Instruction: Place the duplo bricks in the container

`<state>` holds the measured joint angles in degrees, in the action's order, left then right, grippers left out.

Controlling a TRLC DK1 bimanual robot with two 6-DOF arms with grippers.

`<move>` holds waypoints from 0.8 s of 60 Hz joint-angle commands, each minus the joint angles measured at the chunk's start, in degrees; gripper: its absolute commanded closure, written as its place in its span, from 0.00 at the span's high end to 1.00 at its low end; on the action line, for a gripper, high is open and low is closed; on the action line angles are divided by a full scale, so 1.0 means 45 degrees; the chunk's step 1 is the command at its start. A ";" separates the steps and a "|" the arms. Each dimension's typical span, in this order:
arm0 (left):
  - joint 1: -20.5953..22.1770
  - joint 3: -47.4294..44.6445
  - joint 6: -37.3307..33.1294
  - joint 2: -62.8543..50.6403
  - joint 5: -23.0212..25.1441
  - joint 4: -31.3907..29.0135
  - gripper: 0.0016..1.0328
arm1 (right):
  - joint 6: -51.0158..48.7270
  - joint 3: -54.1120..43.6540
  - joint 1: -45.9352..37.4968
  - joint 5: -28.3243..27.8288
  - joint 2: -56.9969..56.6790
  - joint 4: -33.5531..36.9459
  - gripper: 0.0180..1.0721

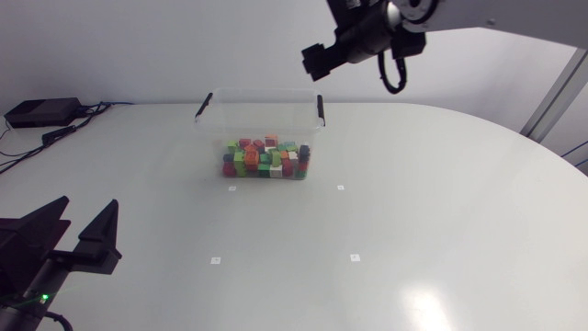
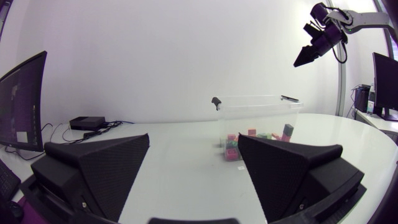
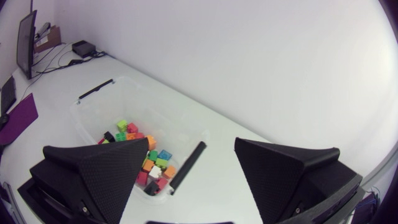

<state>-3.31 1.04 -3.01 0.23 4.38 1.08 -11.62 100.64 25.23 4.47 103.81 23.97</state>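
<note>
A clear plastic container (image 1: 259,118) with two black handles stands on the white table, a little behind its middle. Several coloured duplo bricks (image 1: 266,158) lie heaped on its floor. My right gripper (image 1: 314,59) hangs high above the container's right rear side. In the right wrist view this right gripper (image 3: 191,142) is open and holds nothing, with the container (image 3: 93,118) and bricks (image 3: 148,157) below it. At the table's near left corner rests my left gripper (image 1: 89,202), open and holding nothing. In the left wrist view the container (image 2: 258,109) stands ahead of the left gripper (image 2: 193,138).
A black box (image 1: 41,112) with cables lies at the back left of the table. Small white markers (image 1: 340,187) dot the tabletop in front of the container.
</note>
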 commanded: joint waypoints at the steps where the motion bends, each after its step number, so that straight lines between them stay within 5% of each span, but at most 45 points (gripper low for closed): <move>1: 0.0013 -0.0250 -0.0016 0.0125 -0.0017 -0.0006 0.96 | 0.0589 -0.1290 -0.0354 0.0433 -0.1272 -0.0541 0.95; 24: 0.0013 -0.0250 -0.0016 0.0125 -0.0017 -0.0006 0.96 | -0.0094 -0.6134 -0.2854 0.1097 -0.5998 -0.2064 0.95; 48: 0.0013 -0.0250 -0.0016 0.0125 -0.0017 -0.0006 0.96 | -0.0875 -0.9865 -0.4494 0.0628 -1.0998 -0.1869 0.95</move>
<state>-3.31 1.04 -3.01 0.23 4.38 1.06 -14.22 59.61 5.50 7.42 58.19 15.20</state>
